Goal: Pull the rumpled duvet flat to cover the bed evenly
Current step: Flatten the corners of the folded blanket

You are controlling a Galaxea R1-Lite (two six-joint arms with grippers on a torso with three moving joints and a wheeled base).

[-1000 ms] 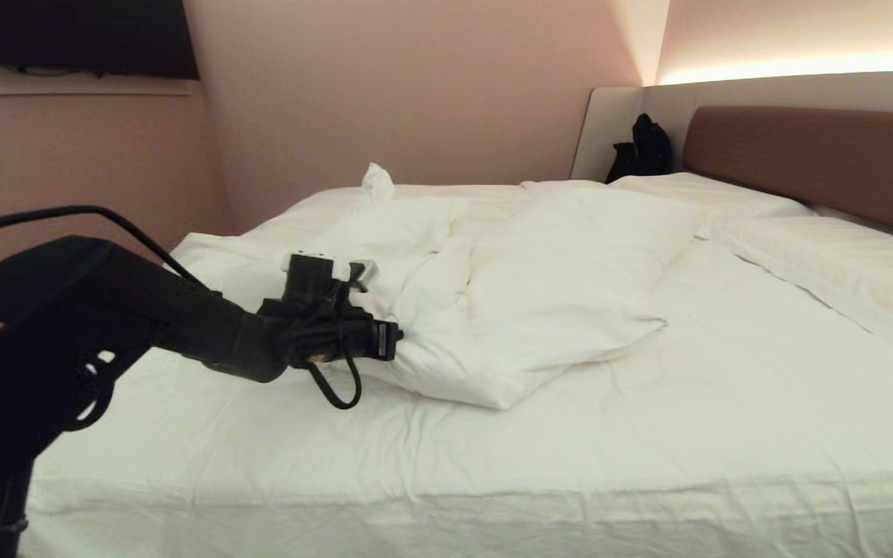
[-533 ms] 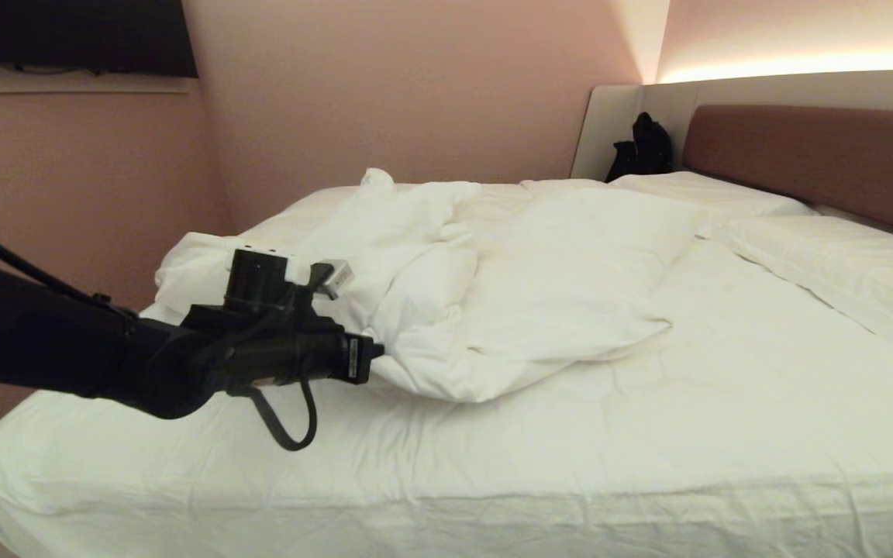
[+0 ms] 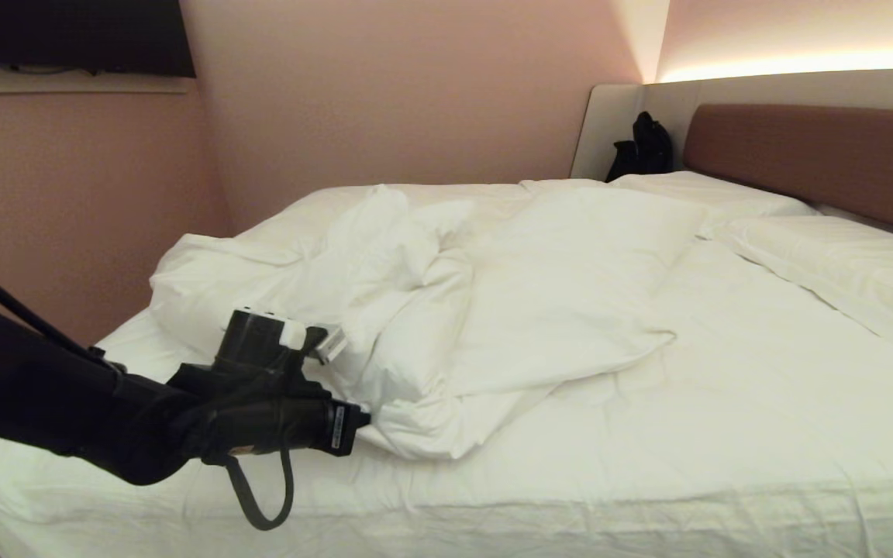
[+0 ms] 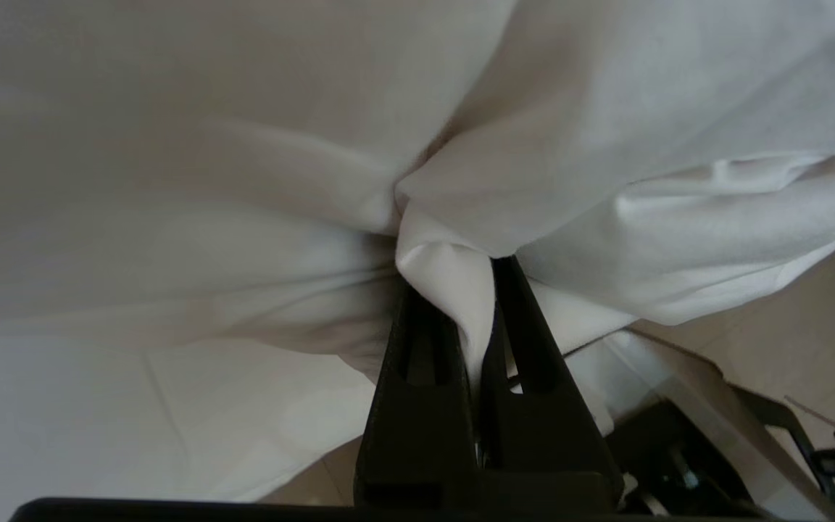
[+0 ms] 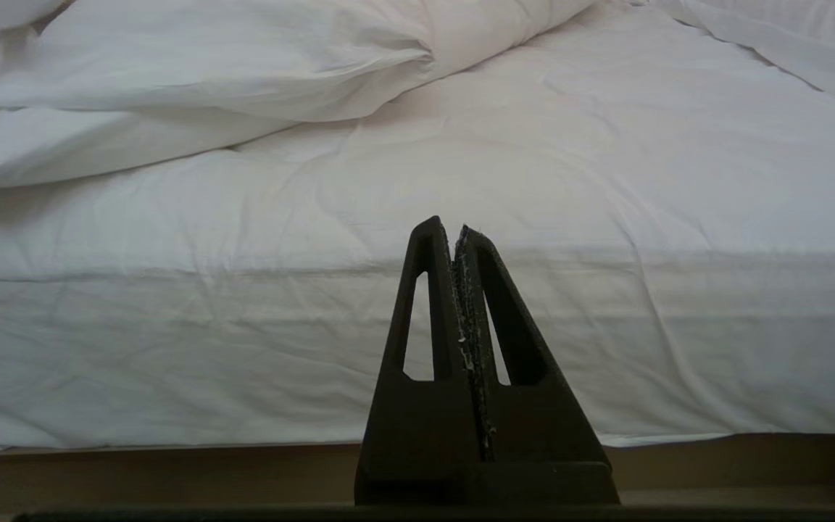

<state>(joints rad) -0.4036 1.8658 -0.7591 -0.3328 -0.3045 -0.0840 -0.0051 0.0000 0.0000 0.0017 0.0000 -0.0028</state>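
Duvet (image 3: 508, 310) — white, thick, puffy, heavily creased; bunched in a heap across the far left half of the bed (image 3: 648, 480), one corner drawn toward the near left edge. Fitted sheet (image 3: 725, 403) bare on the near and right part of the mattress. Pillows (image 3: 842, 263) flat by the reddish-brown headboard (image 3: 818, 155). Left gripper (image 4: 474, 304) — pinching a fold of duvet fabric between its fingers. Right gripper (image 5: 455, 232) — pressed together, empty, low before the bed's near side
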